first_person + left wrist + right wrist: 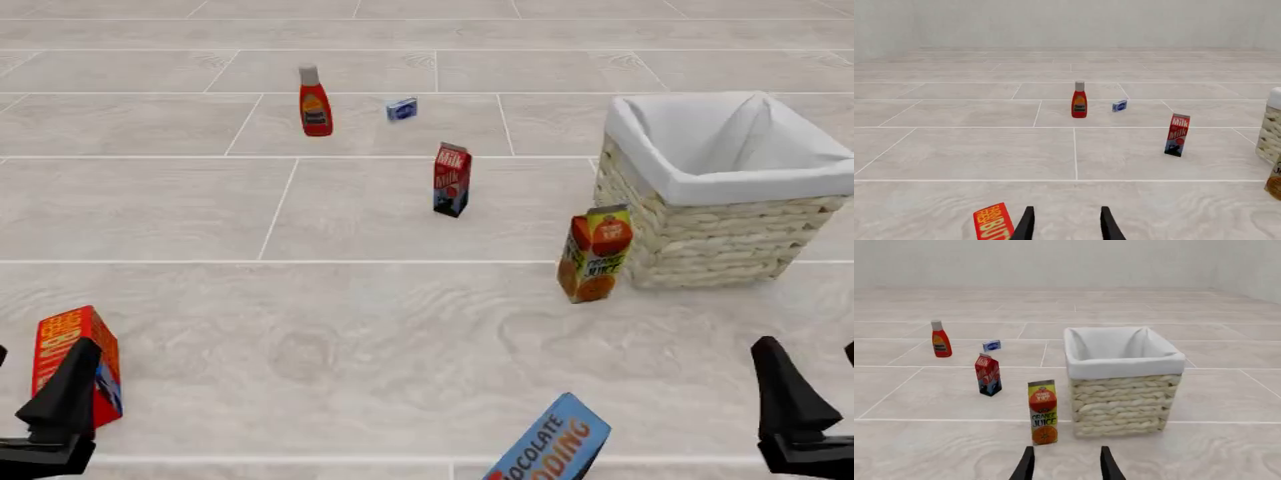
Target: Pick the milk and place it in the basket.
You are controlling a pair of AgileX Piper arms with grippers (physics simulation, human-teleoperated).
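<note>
Front view: one milk [453,178], one basket [721,190], one juice carton [594,254], one ketchup bottle [315,102]; left gripper [1066,226] and right gripper [1066,465] both spread, empty.

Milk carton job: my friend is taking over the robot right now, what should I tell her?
Left gripper: open, empty, low at the near left beside a red-orange box.
Right gripper: open, empty, at the near right, facing the basket.
Milk: standing upright on the floor, mid-scene, left of the basket and apart from it. Untouched.
Basket: far right, nothing visible inside on the white liner.
Orange juice carton: stands just in front of the basket's near-left corner; don't grab it. The ketchup bottle is farther back.
Done: nothing yet.
Left: reach the milk, grip it, lift it, drop it in the basket.
</note>
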